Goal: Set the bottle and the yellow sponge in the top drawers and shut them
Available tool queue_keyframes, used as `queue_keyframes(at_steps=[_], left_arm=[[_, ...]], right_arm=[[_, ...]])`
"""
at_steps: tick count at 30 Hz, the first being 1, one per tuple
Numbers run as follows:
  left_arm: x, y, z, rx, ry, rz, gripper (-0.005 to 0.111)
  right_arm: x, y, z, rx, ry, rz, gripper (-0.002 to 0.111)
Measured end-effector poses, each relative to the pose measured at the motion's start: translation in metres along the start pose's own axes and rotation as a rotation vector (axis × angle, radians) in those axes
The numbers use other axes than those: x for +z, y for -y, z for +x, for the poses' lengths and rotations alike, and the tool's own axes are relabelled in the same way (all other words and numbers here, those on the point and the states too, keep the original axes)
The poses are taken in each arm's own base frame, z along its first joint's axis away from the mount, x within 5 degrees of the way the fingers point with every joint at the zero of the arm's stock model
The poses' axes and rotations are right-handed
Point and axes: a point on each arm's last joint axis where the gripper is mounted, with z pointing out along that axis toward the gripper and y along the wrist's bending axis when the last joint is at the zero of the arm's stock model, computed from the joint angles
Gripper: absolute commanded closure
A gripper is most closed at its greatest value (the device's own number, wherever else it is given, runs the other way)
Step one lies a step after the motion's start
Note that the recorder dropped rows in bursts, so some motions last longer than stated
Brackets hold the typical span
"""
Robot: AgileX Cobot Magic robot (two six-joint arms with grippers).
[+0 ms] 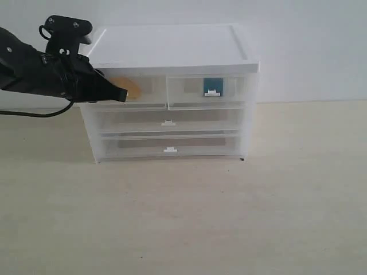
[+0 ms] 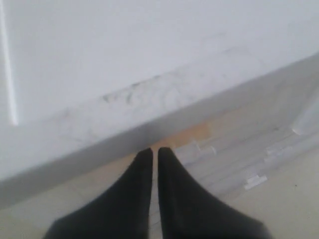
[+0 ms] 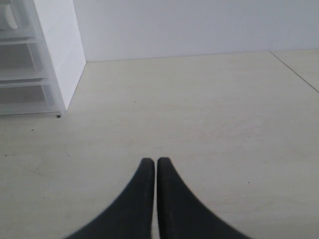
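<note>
From the left of the exterior view one black arm reaches in. Its left gripper (image 1: 121, 94) has its two tapered fingers pressed together on nothing, and its tip is against the front of the left one of the two half-width translucent top drawers (image 1: 152, 94). Behind that front shows one yellow-orange foam block, the yellow sponge (image 1: 133, 89). In the right top drawer stands one small white plastic bottle (image 1: 213, 85) with a teal-blue label.

There is one white-roofed, translucent plastic cabinet (image 1: 172, 48) on the pale wood-look table (image 1: 183, 217), with a white wall (image 1: 309, 46) behind it. I count four drawers: the two on top and two full-width drawers (image 1: 137, 121) below. Both top fronts look flush with each other. Three small white tab handles (image 1: 212, 93) show, one on the right top drawer and one on each wide drawer. The left top drawer's handle is behind the gripper.

The left wrist view sits close under the roof's edge. It shows the shut fingertips of the left gripper (image 2: 155, 151) and the sponge as an orange patch (image 2: 197, 133), but not the bottle.

Only the right wrist view shows the right gripper (image 3: 152, 161). Its fingers are pressed together and empty over bare table (image 3: 209, 109), well apart from the cabinet's right side (image 3: 57, 55).
</note>
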Motion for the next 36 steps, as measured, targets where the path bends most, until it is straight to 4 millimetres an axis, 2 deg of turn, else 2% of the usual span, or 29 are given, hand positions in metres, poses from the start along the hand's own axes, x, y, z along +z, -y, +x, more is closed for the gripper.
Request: queue_keyframes(at_steps=[3,11,16,20,24,29,36], left_arm=[[0.008,0.001,0.004,0.008,-0.015,0.002,0.102],[0.008,0.002,0.001,0.019,-0.026,0.022,0.102],[-0.005,0.004,-0.008,0.028,-0.009,0.037,0.102],[-0.032,0.005,-0.024,0.035,0.029,0.057,0.102],[-0.071,0.007,-0.032,0.026,0.088,0.056,0.102],[-0.105,0.012,-0.016,0.021,0.094,0.060,0.102],[-0.151,0.020,0.017,0.018,0.092,0.072,0.102]], right_arm=[[0.000,0.000,0.000,0.000,0.000,0.000,0.108],[0.000,0.000,0.000,0.000,0.000,0.000,0.108],[0.000,0.000,0.000,0.000,0.000,0.000,0.108],[0.000,0.000,0.000,0.000,0.000,0.000,0.108],[0.000,0.000,0.000,0.000,0.000,0.000,0.108],[0.000,0.000,0.000,0.000,0.000,0.000,0.108],[0.000,0.000,0.000,0.002,0.000,-0.001,0.108]])
